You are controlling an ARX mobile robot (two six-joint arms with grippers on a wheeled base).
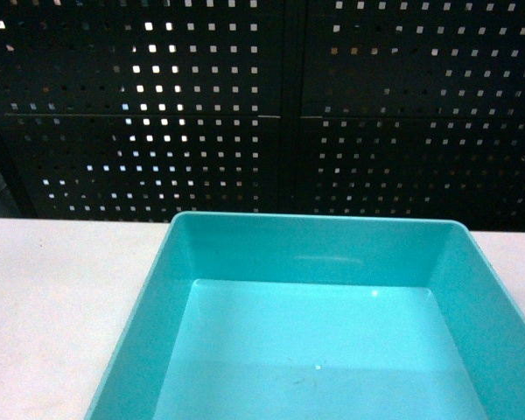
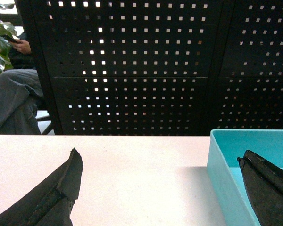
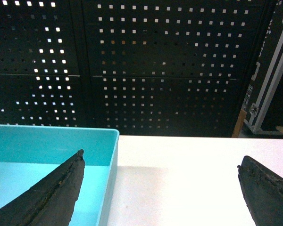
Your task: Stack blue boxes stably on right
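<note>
A light turquoise glossy plastic tub was seen empty on the white table. The left gripper and right gripper were spread wide, held still above the table and pointing forward; no grasp was under way.

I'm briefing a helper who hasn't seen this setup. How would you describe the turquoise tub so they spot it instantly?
Find the black perforated metal panel wall; a white table stands before it. On the table sits an empty, glossy, light turquoise rectangular plastic tub, the only coloured thing there.
</note>
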